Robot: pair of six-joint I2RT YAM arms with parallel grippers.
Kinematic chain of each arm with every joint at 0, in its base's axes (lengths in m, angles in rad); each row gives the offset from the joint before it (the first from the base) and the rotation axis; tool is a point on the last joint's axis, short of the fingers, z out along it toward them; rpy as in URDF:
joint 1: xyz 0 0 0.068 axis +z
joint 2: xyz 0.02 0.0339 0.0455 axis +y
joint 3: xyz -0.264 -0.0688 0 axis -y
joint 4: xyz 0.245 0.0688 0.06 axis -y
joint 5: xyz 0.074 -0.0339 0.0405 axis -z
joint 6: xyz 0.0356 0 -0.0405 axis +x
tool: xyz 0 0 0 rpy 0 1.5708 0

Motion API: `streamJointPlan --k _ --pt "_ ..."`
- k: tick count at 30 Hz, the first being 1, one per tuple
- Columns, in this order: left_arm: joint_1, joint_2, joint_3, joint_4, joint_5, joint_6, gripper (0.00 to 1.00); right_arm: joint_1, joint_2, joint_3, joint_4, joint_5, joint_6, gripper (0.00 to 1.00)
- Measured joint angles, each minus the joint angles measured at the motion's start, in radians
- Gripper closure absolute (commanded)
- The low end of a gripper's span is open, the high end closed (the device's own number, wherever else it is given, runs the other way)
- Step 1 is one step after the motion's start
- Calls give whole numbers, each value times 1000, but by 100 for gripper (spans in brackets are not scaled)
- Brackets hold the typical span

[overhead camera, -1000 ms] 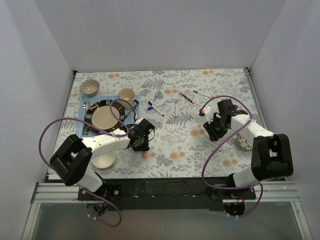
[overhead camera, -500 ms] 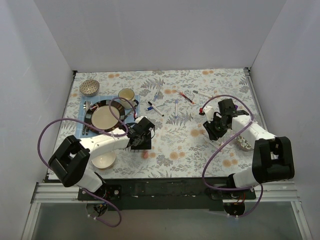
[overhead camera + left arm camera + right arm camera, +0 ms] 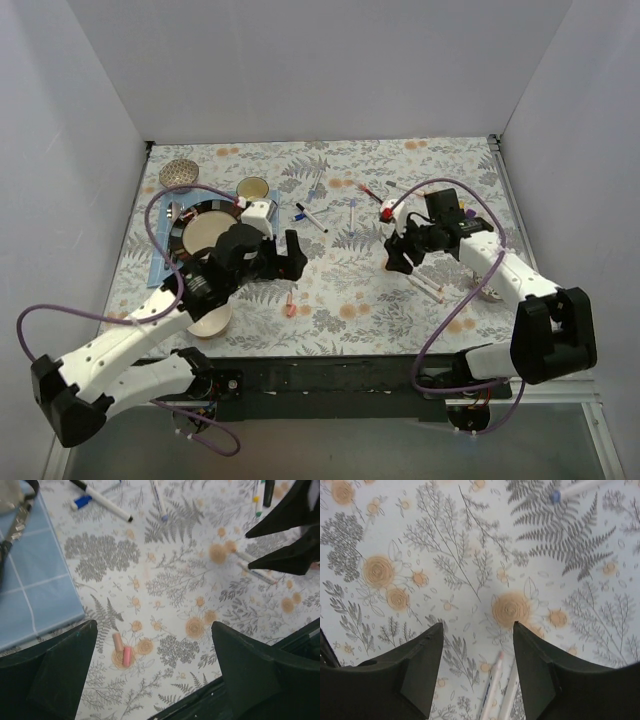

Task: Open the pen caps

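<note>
Top external: I am watching the left gripper (image 3: 296,257) and right gripper (image 3: 393,262) moving off their earlier places.
Left jaws: now standing wide apart, holding nothing.
Pink cap (image 3: 127,656): lying on the table (image 3: 165,580) below them.
Right jaws: spreading wider, empty; two pens (image 3: 492,690) lying beneath.

A bright pink plastic pen cap (image 3: 126,656) lies flat, just beside a paler pink one (image 3: 117,641). Thin white marker pens (image 3: 102,500) lie scattered farther off.
</note>
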Motion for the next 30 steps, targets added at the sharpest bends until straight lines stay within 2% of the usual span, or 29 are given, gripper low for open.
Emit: streamJointPlan --k 4,9,16,21,25,30 --pt "0 -180 -42 58 -61 82 2 85 132 146 25 -40 47 32" --pt "1 -372 -171 101 -146 140 2 203 384 394 64 71 158 30" --pt "31 -439 -194 131 -191 171 2 342 694 682 64 227 291 30" --pt "43 -446 -200 148 -197 181 2 359 869 859 57 314 328 30" --pt "50 -448 -204 151 -196 185 2 357 947 930 39 357 345 32" --pt "58 -451 -205 158 -195 186 2 359 971 969 33 398 352 41"
